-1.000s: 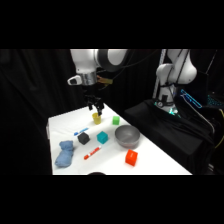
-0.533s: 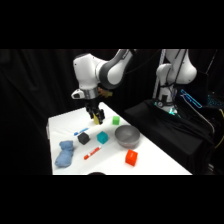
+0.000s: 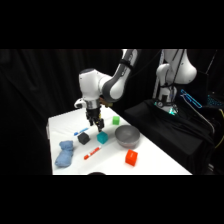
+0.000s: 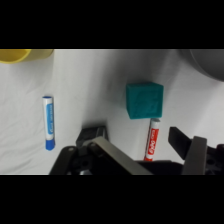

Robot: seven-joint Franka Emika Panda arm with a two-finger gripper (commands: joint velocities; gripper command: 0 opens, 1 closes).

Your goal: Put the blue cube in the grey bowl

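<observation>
The blue cube [image 3: 102,137] is a small teal block on the white table, just left of the grey bowl [image 3: 127,135]. My gripper [image 3: 96,124] hangs a little above the table, up and left of the cube, and holds nothing. In the wrist view the blue cube [image 4: 144,100] lies ahead of my open gripper [image 4: 140,142]. A red marker [image 4: 152,140] lies on the table under the gap between the fingers. Only the grey bowl's rim [image 4: 207,62] shows at the top right of that view.
A black cube [image 3: 83,137] sits left of the blue cube, with a blue marker [image 3: 80,132] behind it. A red marker [image 3: 91,153], pale-blue cloth toy [image 3: 64,154], red block [image 3: 131,157] and green cube [image 3: 116,120] also lie around. A yellow cup [image 4: 20,54] shows top left.
The gripper has come down toward the cubes. No object on the table has moved.
</observation>
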